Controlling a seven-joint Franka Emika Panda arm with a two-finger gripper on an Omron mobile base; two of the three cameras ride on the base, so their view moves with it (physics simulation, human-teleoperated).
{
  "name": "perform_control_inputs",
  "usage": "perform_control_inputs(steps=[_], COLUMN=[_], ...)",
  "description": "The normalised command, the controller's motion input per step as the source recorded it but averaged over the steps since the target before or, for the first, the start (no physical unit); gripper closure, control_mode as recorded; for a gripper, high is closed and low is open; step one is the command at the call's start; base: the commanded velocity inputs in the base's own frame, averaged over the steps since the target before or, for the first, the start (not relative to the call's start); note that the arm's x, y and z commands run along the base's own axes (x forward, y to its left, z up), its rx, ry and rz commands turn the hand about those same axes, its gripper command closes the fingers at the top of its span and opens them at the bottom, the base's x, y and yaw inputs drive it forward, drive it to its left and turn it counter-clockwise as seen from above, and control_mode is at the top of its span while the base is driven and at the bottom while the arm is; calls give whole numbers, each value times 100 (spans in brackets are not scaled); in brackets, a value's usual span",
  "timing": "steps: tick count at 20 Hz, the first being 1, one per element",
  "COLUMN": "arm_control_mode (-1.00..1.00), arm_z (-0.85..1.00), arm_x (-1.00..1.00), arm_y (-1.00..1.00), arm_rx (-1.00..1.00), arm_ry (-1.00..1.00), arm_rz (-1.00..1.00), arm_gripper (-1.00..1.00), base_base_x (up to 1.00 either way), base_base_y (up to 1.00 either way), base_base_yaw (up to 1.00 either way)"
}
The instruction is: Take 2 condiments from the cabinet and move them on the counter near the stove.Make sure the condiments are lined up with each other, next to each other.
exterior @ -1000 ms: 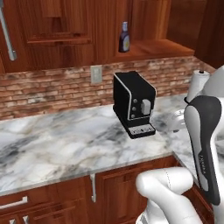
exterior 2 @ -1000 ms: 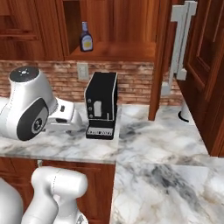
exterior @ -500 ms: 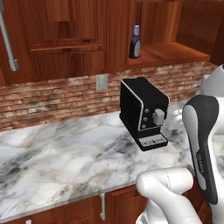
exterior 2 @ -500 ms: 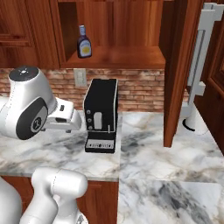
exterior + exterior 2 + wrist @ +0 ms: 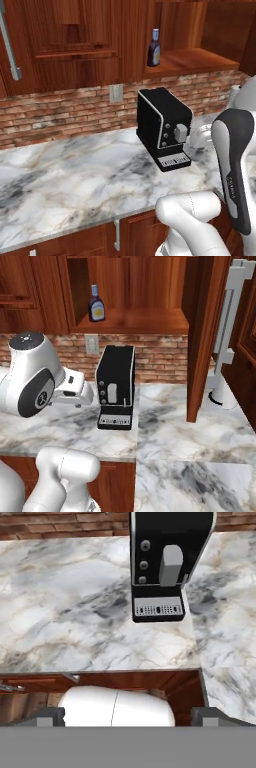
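Approach is the step in hand, as I judge it: nothing is carried, and one bottle [image 5: 154,48] stands upright on the cabinet [image 5: 150,321] shelf, above and behind the coffee machine [image 5: 162,128]. In the right base view that bottle [image 5: 96,304] sits near the niche's left wall, up and slightly left of the machine [image 5: 116,386]; a second bottle cannot be made out. The gripper [image 5: 127,717] has its fingertips [image 5: 50,716] set wide apart with nothing between them, and it looks down at the counter [image 5: 65,607] in front of the machine [image 5: 167,562], so it hangs low, on the near side of the machine, well below the shelf. The bottle therefore lies well above and beyond the pincer, with the machine between them. The next move likely calls for raising the hand over the machine, levelling it toward the niche, and bringing the spread fingers around the bottle's body without knocking it over. The stove's place cannot be told.
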Motion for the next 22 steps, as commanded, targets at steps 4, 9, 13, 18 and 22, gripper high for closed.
perform_control_inputs(steps=[4, 9, 13, 18, 22], arm_control_mode=[-100, -100, -100, -100, -100], arm_z=[89, 100, 100, 77, 34], arm_x=[-18, -15, 1, 15, 43], arm_y=[-34, -43, -9, 8, 43], arm_rx=[21, 23, 16, 3, 0], arm_ry=[-44, -49, -40, -35, -17], arm_rz=[0, 0, 0, 0, 0], arm_gripper=[-100, -100, -100, -100, -100], base_base_x=[0, 0, 0, 0, 0], base_base_y=[0, 0, 0, 0, 0], base_base_yaw=[0, 0, 0, 0, 0])
